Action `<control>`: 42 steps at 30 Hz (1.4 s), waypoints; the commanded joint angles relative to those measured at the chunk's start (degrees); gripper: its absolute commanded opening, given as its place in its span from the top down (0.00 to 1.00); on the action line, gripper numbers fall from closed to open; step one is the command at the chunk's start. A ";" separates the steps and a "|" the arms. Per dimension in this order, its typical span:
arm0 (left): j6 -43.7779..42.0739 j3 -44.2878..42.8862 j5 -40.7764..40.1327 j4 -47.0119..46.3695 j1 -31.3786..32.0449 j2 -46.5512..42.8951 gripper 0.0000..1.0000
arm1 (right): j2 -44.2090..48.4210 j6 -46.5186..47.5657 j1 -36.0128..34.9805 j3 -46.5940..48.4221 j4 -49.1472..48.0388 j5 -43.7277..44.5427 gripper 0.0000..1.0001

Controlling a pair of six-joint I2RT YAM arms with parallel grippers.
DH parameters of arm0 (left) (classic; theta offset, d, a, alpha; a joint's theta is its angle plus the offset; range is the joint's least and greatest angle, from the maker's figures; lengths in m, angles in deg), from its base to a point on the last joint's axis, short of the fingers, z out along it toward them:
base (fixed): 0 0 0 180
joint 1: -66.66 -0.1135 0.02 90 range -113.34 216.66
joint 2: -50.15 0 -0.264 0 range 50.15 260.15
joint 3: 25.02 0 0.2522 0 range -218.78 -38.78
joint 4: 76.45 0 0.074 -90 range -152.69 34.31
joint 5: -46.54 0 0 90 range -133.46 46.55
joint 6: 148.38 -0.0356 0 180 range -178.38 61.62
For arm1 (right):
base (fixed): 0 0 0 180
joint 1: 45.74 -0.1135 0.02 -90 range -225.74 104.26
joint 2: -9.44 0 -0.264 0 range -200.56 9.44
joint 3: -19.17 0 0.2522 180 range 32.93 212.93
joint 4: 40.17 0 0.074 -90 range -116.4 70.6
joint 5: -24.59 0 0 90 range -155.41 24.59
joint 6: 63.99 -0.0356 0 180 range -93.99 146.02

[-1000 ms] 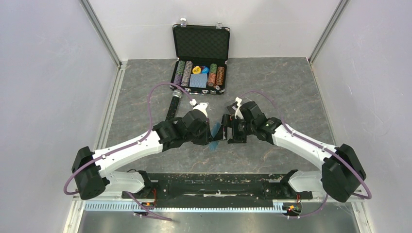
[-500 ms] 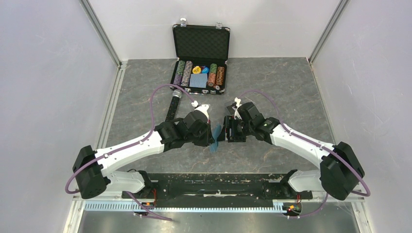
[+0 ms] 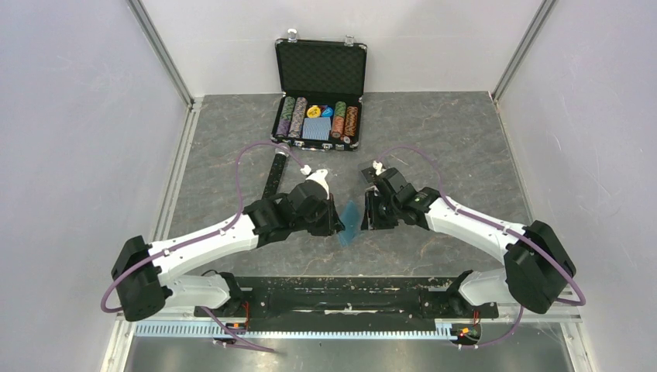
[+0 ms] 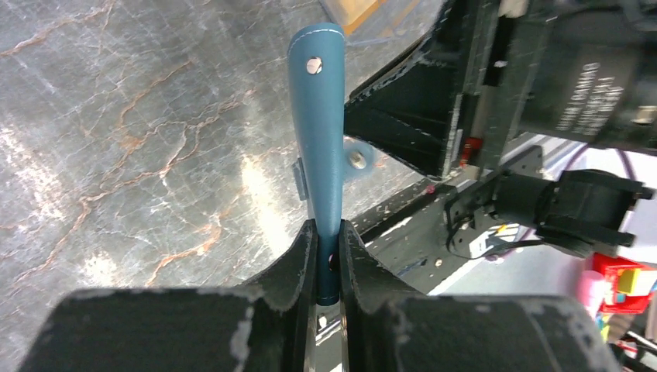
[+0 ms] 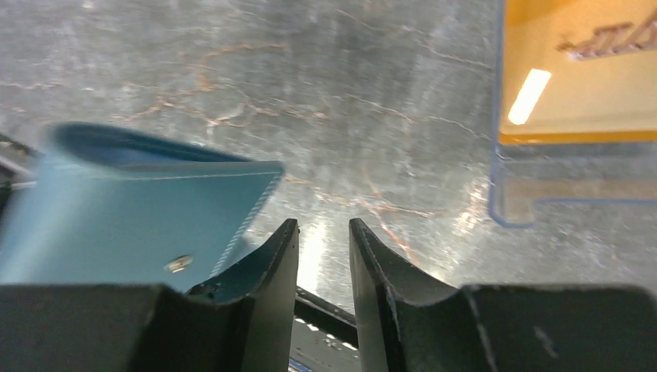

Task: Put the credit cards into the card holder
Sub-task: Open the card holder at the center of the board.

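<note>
My left gripper (image 4: 327, 232) is shut on the lower edge of the teal-blue card holder (image 4: 318, 116), held edge-on above the table with its snap tab (image 4: 356, 157) sticking out to the right. From above, the card holder (image 3: 349, 222) hangs between the left gripper (image 3: 335, 221) and the right gripper (image 3: 367, 215). My right gripper (image 5: 324, 229) stands narrowly open with nothing between its fingers, just right of the card holder (image 5: 132, 209). An orange credit card (image 5: 573, 70) lies in a clear plastic box on the table ahead of it.
An open black chip case (image 3: 319, 93) with stacked poker chips stands at the back of the table. A black bar (image 3: 275, 172) lies left of centre. The arms' base rail (image 3: 341, 298) runs along the near edge.
The right gripper's jaws have narrowed from wide open to a small gap. Both wrists have shifted slightly, and more of the card holder shows between them from above.
</note>
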 commanded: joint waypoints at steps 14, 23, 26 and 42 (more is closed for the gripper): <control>13.71 15.81 6.46 -17.88 -7.70 -13.31 0.98 | 11.01 0.53 1.34 -0.91 0.61 -0.39 0.41; 13.77 17.33 7.95 -18.75 -7.84 -12.97 0.98 | 7.13 -0.26 -0.25 1.41 -6.70 -7.03 0.23; 13.57 16.99 8.21 -18.80 -7.84 -12.63 0.98 | 2.76 -0.71 -1.39 3.26 -5.86 -6.66 0.30; 12.25 15.91 6.56 -17.11 -7.84 -13.05 0.98 | 1.15 -6.81 -1.72 -3.60 -9.31 -13.07 0.58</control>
